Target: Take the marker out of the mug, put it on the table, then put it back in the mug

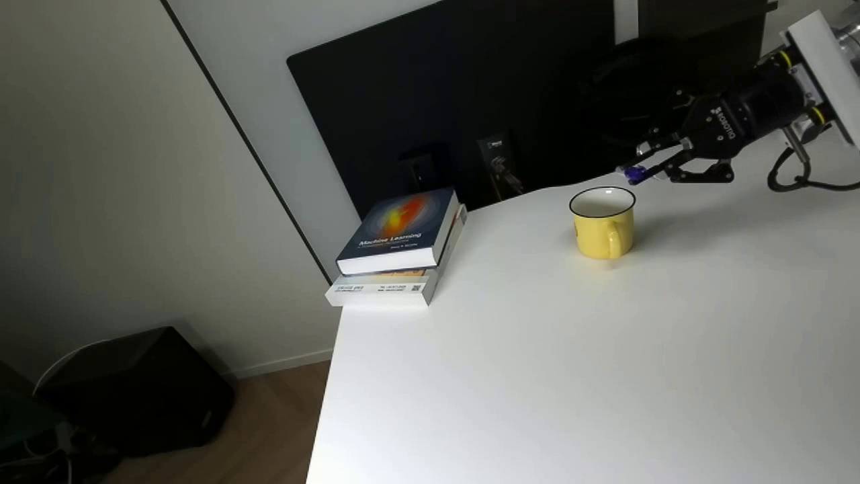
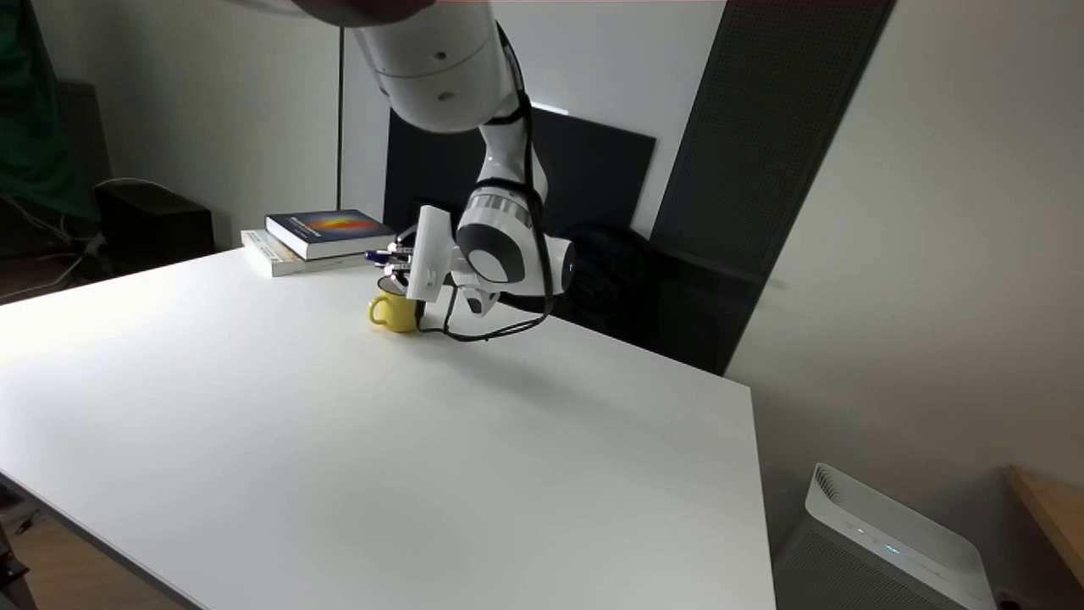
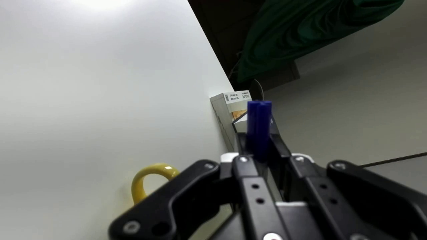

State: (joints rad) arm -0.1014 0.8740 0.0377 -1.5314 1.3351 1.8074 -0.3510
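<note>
Marker (image 3: 258,125) in tool (image 3: 260,146) (near mug (image 1: 596,233)).

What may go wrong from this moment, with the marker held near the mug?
The blue marker is pinched between the fingers and its end sticks out past them, so it might turn or slip if it meets the table hard. The yellow mug stands close, below the fingers in both exterior views, so lowering here could tip it. Its handle juts out, so a low sideways move might catch it.
</note>
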